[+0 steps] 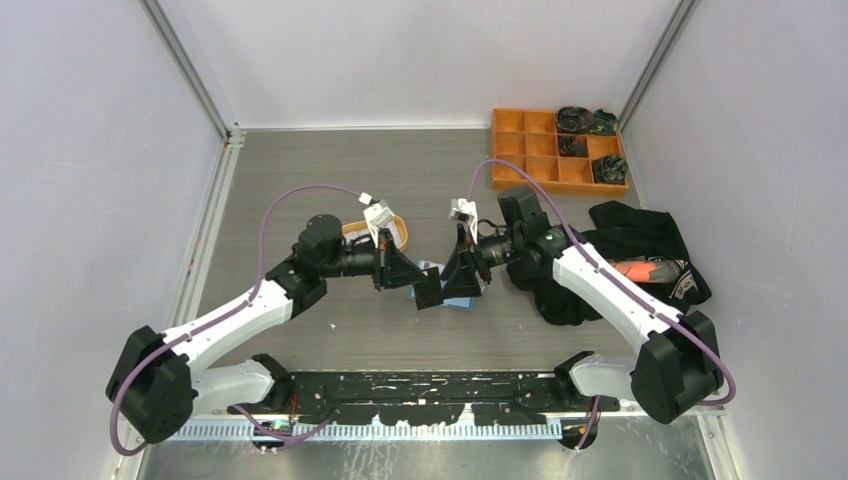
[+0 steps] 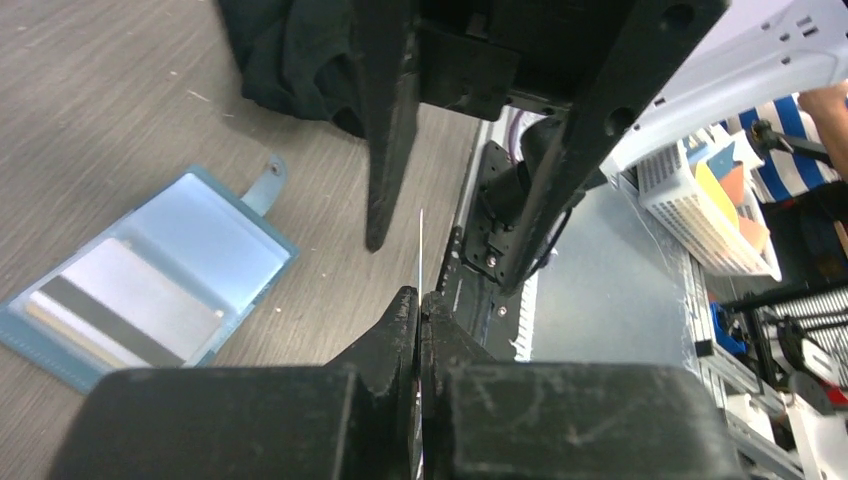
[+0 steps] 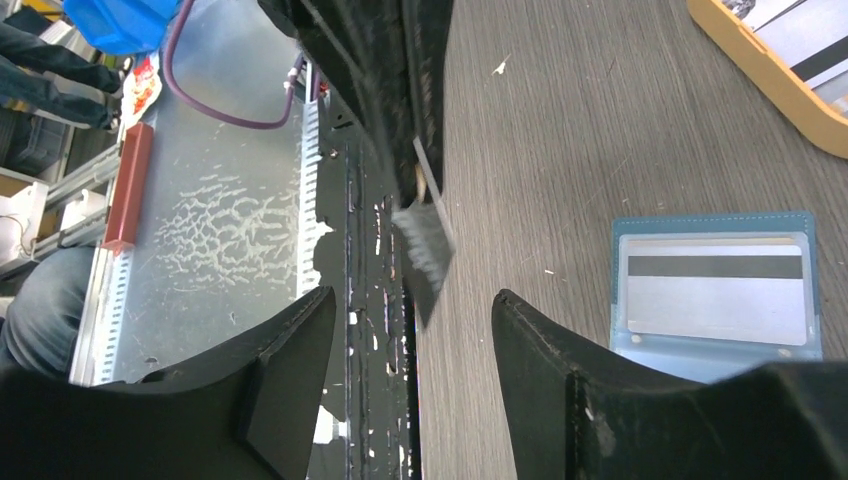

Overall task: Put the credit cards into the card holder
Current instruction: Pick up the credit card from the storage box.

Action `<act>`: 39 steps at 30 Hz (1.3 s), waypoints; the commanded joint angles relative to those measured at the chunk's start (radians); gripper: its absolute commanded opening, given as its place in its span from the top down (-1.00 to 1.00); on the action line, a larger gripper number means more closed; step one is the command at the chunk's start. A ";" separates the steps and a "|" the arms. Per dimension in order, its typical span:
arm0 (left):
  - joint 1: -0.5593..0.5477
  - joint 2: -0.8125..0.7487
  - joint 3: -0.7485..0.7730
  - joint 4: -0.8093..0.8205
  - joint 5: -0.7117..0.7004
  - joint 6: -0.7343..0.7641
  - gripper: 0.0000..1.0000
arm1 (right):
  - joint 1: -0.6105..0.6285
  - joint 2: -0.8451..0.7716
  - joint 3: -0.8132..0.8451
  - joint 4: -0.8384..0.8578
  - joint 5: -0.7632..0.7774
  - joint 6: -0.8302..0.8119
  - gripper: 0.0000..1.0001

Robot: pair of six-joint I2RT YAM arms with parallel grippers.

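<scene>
grey wood-grain table (image 1: 330,180) fills the work area, with the two arms reaching in from the near edge until their grippers meet nose to nose near the middle

a heap of black cloth (image 1: 640,235) lies on the right side beside the right arm, and an orange compartment box (image 1: 530,165) sits at the far right corner

the left gripper (image 2: 420,305) has its fingers pressed together on a thin grey card (image 3: 425,245), seen edge-on from the left wrist and sticking out past the fingertips, lifted off the table

the right gripper (image 3: 412,300) faces it with its fingers spread wide – one on each side of that card, neither touching it

the card holder (image 2: 190,250), blue, lies opened flat on the table just beside and below the two grippers, its snap tab pointing away from the pockets

inside its clear pocket sits a white striped card (image 3: 715,290) with a dark band along one long side – fully tucked in, lying flat
</scene>
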 commanded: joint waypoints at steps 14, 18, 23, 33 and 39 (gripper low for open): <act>-0.067 0.046 0.087 -0.041 0.054 0.095 0.81 | 0.028 -0.006 0.028 -0.027 -0.064 -0.064 0.97; -0.068 -0.035 -0.016 0.073 -0.021 0.019 0.12 | 0.024 -0.019 0.028 0.018 -0.109 0.002 0.98; -0.068 -0.159 -0.261 0.411 -0.131 -0.134 -0.41 | -0.008 -0.028 0.004 0.189 -0.139 0.215 0.98; -0.069 -0.135 -0.297 0.555 -0.200 -0.196 -0.30 | -0.013 0.003 -0.014 0.239 -0.160 0.276 0.98; -0.069 -0.083 -0.259 0.568 -0.199 -0.203 -0.01 | -0.011 0.011 -0.019 0.242 -0.167 0.274 0.98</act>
